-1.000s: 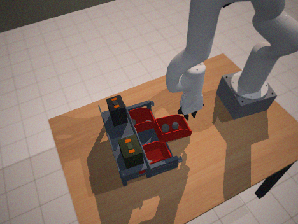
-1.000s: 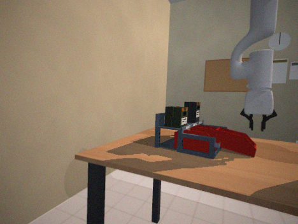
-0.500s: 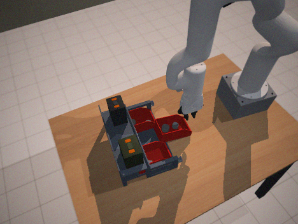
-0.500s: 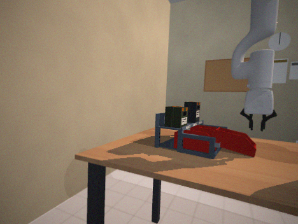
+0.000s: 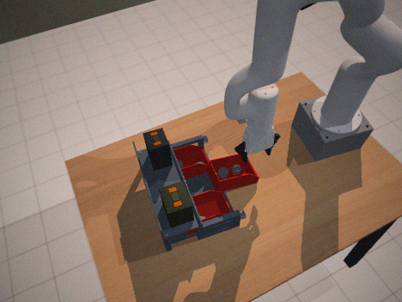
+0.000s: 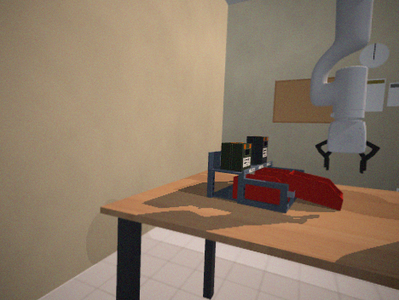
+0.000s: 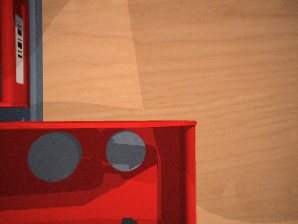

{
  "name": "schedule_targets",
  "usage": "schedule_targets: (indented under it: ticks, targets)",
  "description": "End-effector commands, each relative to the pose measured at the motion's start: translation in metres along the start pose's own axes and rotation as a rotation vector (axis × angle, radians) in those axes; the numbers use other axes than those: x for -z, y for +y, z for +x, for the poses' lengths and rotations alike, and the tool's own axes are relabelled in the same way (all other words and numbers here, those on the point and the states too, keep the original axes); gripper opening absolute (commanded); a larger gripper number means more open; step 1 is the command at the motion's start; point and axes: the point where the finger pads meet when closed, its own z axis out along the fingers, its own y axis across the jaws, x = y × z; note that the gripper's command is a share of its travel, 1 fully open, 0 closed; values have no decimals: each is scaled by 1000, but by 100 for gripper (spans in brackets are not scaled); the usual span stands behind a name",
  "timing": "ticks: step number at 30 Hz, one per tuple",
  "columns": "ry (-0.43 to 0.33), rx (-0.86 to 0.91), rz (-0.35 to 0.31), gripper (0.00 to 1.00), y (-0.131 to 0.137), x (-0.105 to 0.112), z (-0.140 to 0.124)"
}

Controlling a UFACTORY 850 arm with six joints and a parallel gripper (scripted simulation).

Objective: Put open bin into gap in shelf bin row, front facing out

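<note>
The red open bin (image 5: 232,172) sits tilted, its inner end in the gap of the blue-grey shelf (image 5: 189,189) and its outer end sticking out onto the table. Two grey round parts (image 5: 228,171) lie inside it; they also show in the wrist view (image 7: 55,156) with the bin's wall (image 7: 100,125). From the side the bin (image 6: 317,191) slopes down from the shelf's front. My gripper (image 5: 257,150) hovers above the bin's outer end, fingers wide open and empty; it also shows in the side view (image 6: 347,159).
Two other red bins (image 5: 191,160) (image 5: 211,205) sit in the shelf on either side of the gap. A black box (image 5: 157,147) and a green box (image 5: 176,206) stand on the low top board. My arm's base (image 5: 332,129) stands at the table's right.
</note>
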Motion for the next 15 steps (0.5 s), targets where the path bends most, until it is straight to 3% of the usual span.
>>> schedule_targets:
  ticks: [1, 6, 11, 15]
  targets:
    - [0, 0, 1, 100, -1, 0, 0]
    - [0, 0, 1, 100, -1, 0, 0]
    - [1, 1, 156, 100, 1, -55, 0]
    - [1, 1, 156, 100, 1, -55, 0]
